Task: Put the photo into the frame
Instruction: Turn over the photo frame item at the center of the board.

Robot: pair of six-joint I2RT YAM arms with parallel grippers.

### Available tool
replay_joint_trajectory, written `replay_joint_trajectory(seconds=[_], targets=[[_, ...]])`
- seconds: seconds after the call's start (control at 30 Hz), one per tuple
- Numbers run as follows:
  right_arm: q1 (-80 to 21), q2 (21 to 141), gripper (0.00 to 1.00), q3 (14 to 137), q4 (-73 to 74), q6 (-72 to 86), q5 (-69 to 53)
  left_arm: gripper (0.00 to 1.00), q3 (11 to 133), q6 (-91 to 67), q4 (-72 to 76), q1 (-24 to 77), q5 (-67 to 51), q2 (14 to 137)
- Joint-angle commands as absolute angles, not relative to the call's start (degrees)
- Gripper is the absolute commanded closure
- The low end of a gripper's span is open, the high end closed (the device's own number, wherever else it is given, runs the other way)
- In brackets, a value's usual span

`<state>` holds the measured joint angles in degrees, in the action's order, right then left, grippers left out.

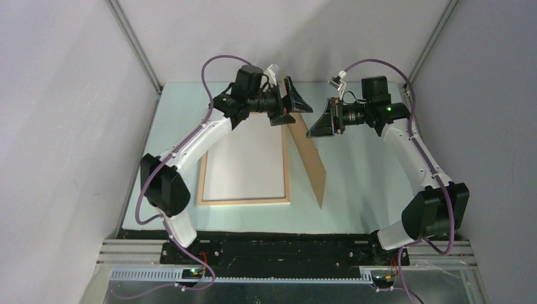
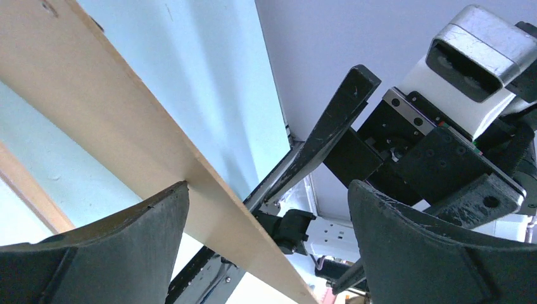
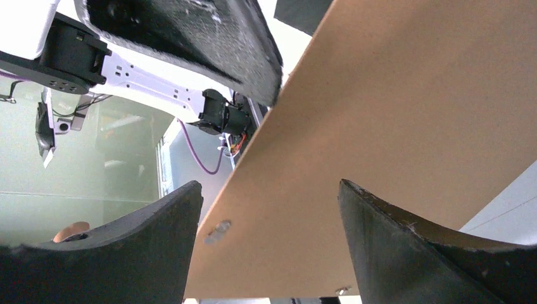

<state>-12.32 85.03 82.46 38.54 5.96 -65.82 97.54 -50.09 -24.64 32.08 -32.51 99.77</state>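
Note:
The frame (image 1: 288, 166), pale wood side up, lies flat on the mat left of centre. A white sheet (image 1: 244, 158) fills its opening, apparently the photo with its plain back up. Just right of the frame, a brown backing board (image 1: 311, 161) stands tilted on its long edge. My left gripper (image 1: 292, 107) is open astride the board's far top edge (image 2: 145, 145); one fingertip (image 2: 171, 196) touches it. My right gripper (image 1: 320, 121) is open and faces the board's brown side (image 3: 380, 114) from the right, its jaws apart in front of it (image 3: 269, 185).
A pale green mat (image 1: 361, 171) covers the table between grey walls. The enclosure's metal posts (image 1: 136, 44) rise at the back corners. The two grippers are close together at the back, and the right one's finger (image 2: 342, 120) shows in the left wrist view.

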Motion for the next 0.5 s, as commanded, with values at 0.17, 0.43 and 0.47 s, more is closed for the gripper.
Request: replay_joint_trajectory(seconds=[0.17,0.43,0.47], targets=[[-13.2,84.1,0.17,82.2,37.9,4.8,-67.1,0.05,92.2,-49.5,-24.3,30.6,-29.5,92.7],[-9.9,85.0,0.17,81.1,38.6,3.6,-66.0,0.18,85.3,-47.0,-24.4,28.6,-27.0,89.1],[-9.4,85.0,0.17,80.8,38.6,3.4,-66.0,0.2,84.8,-46.7,-24.4,28.0,-26.8,88.4]])
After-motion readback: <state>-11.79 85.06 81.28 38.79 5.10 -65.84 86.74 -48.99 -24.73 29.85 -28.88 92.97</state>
